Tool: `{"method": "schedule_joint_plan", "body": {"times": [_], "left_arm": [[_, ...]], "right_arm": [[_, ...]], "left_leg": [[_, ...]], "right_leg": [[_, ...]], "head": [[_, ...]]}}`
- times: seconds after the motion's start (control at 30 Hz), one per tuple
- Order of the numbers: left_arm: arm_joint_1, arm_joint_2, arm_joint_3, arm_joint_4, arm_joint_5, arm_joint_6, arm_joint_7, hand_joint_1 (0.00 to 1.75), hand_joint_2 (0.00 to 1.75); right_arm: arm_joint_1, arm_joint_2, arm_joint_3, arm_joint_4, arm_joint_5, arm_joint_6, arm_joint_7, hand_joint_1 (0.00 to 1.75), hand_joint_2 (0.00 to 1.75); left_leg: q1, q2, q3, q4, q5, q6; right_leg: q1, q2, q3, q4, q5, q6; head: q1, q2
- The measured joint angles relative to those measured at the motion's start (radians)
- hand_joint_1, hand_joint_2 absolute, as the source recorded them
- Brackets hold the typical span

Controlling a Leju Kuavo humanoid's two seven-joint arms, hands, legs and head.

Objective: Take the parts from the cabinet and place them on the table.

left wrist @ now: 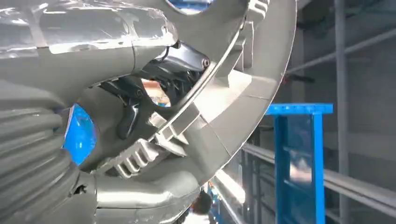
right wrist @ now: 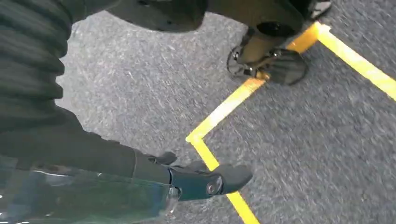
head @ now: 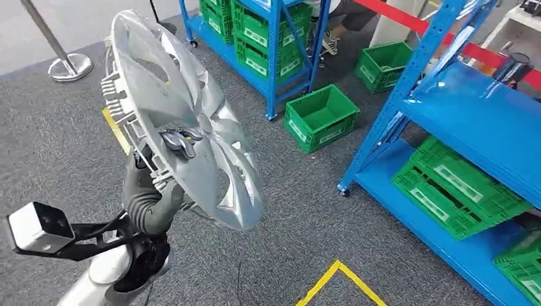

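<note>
left hand: fingers hooked through a round silver plastic wheel cover, gripping it tilted
right hand: fingers loosely apart, holding nothing

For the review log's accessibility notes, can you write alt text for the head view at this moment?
The robot's left hand holds up a large silver wheel cover, tilted, its fingers hooked through one of the openings. Below lies grey carpet with yellow floor tape; blue shelving stands to the right with green crates on its lower shelf, and another green crate sits on the floor.
</note>
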Motion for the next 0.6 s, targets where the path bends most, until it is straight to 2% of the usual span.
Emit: {"method": "schedule_joint_plan", "body": {"times": [0.03, 0.07, 0.1, 0.13, 0.17, 0.2, 0.23, 0.27, 0.3, 0.33, 0.4, 0.47, 0.5, 0.53, 0.57, 0.6], "left_arm": [[-0.001, 0.000, 0.000, 0.000, -0.001, 0.000, 0.001, 1.75, 1.75], [-0.007, 0.001, 0.000, 0.000, -0.005, 0.002, 0.003, 1.75, 1.75], [-0.010, 0.001, 0.000, 0.000, -0.009, 0.007, 0.003, 1.75, 1.75], [-0.009, 0.001, 0.000, 0.000, -0.012, 0.011, 0.003, 1.75, 1.75], [-0.007, 0.002, 0.000, 0.000, -0.013, 0.018, 0.002, 1.75, 1.75], [-0.003, 0.002, 0.000, 0.000, -0.013, 0.025, -0.001, 1.75, 1.75], [0.001, 0.002, 0.000, 0.000, -0.012, 0.030, -0.007, 1.75, 1.75], [0.004, 0.002, 0.000, 0.000, -0.010, 0.032, -0.011, 1.75, 1.75], [0.004, 0.002, 0.000, 0.000, -0.007, 0.033, -0.017, 1.75, 1.75], [0.005, 0.002, 0.000, 0.000, -0.007, 0.033, -0.023, 1.75, 1.75], [0.008, 0.002, 0.000, 0.001, -0.004, 0.033, -0.028, 1.75, 1.75], [0.014, 0.002, 0.000, 0.003, -0.002, 0.035, -0.028, 1.75, 1.75], [0.018, 0.002, 0.000, 0.003, 0.000, 0.036, -0.029, 1.75, 1.75], [0.019, 0.002, 0.000, 0.004, 0.001, 0.036, -0.032, 1.75, 1.75], [0.017, 0.002, 0.000, 0.006, 0.002, 0.036, -0.034, 1.75, 1.75], [0.019, 0.001, 0.000, 0.008, 0.003, 0.036, -0.035, 1.75, 1.75]], "right_arm": [[0.002, 0.000, 0.000, 0.000, 0.000, 0.000, 0.000, 0.00, 1.75], [0.011, 0.003, 0.000, 0.000, -0.003, 0.001, 0.000, 0.00, 1.75], [0.016, 0.004, -0.001, 0.000, -0.001, 0.001, 0.004, 0.00, 1.75], [0.019, 0.004, -0.001, 0.000, 0.003, 0.000, 0.010, 0.00, 1.75], [0.023, 0.004, -0.001, 0.000, 0.005, 0.000, 0.013, 0.00, 1.75], [0.025, 0.004, -0.001, 0.000, 0.008, -0.001, 0.015, 0.00, 1.75], [0.025, 0.002, -0.001, 0.000, 0.013, -0.002, 0.015, 0.00, 1.75], [0.024, -0.001, -0.001, 0.000, 0.016, -0.004, 0.015, 0.00, 1.75], [0.021, -0.006, -0.001, 0.000, 0.017, -0.006, 0.015, 0.00, 1.75], [0.019, -0.016, -0.001, 0.001, 0.020, -0.009, 0.015, 0.00, 1.75], [0.013, -0.025, -0.001, 0.001, 0.024, -0.011, 0.015, 0.00, 1.75], [0.008, -0.032, -0.001, 0.001, 0.024, -0.015, 0.017, 0.00, 1.75], [0.006, -0.032, -0.001, 0.000, 0.026, -0.015, 0.017, 0.00, 1.75], [0.003, -0.034, -0.001, 0.000, 0.026, -0.016, 0.017, 0.00, 1.75], [0.003, -0.035, -0.001, 0.001, 0.027, -0.016, 0.016, 0.00, 1.75], [0.004, -0.035, -0.001, 0.001, 0.027, -0.016, 0.015, 0.00, 1.75]], "left_leg": [[0.001, -0.003, 0.000, -0.001, 0.002, 0.003], [0.006, -0.020, -0.003, -0.004, 0.008, 0.013], [0.005, -0.033, -0.009, -0.004, 0.011, 0.017], [0.003, -0.041, -0.012, -0.003, 0.012, 0.019], [0.002, -0.051, -0.014, -0.003, 0.014, 0.022], [0.000, -0.060, -0.014, -0.003, 0.014, 0.023], [-0.002, -0.069, -0.014, -0.003, 0.015, 0.023], [-0.004, -0.077, -0.012, -0.003, 0.016, 0.023], [-0.005, -0.084, -0.011, -0.004, 0.017, 0.023], [-0.002, -0.089, -0.013, -0.005, 0.020, 0.020], [0.006, -0.105, -0.022, -0.007, 0.029, 0.006], [0.006, -0.118, -0.023, -0.018, 0.040, -0.010], [0.005, -0.097, -0.025, -0.013, 0.034, -0.008], [-0.003, -0.052, -0.032, -0.003, 0.020, -0.009], [0.000, -0.037, -0.058, 0.055, -0.026, -0.012], [0.001, -0.036, -0.086, 0.123, -0.062, -0.015]], "right_leg": [[-0.001, -0.002, -0.001, 0.001, -0.001, 0.001], [-0.005, 0.029, -0.028, 0.077, -0.067, 0.016], [-0.006, 0.034, -0.087, 0.211, -0.137, 0.020], [-0.006, 0.034, -0.116, 0.272, -0.161, 0.019], [-0.006, 0.035, -0.134, 0.311, -0.165, 0.016], [-0.006, 0.037, -0.126, 0.296, -0.144, 0.011], [-0.005, 0.040, -0.101, 0.239, -0.102, 0.003], [-0.001, 0.047, -0.064, 0.159, -0.055, -0.007], [0.004, 0.065, -0.020, 0.066, -0.008, -0.021], [0.007, 0.092, 0.002, 0.020, -0.012, -0.034], [0.014, 0.088, 0.002, 0.005, -0.007, -0.038], [0.014, 0.079, 0.008, -0.012, -0.002, -0.041], [0.002, 0.068, 0.018, -0.041, 0.015, -0.037], [0.004, 0.063, 0.022, -0.048, 0.021, -0.037], [0.005, 0.057, 0.021, -0.052, 0.026, -0.042], [0.005, 0.050, 0.019, -0.051, 0.026, -0.041]], "head": [[0.000, 0.000], [0.005, 0.000], [0.008, 0.000], [0.008, 0.000], [0.008, 0.000], [0.008, 0.000], [0.008, 0.000], [0.008, 0.000], [0.008, 0.000], [0.005, 0.000], [0.008, 0.000], [0.007, 0.000], [0.007, 0.000], [0.003, 0.000], [-0.002, 0.000], [-0.003, 0.000]]}}
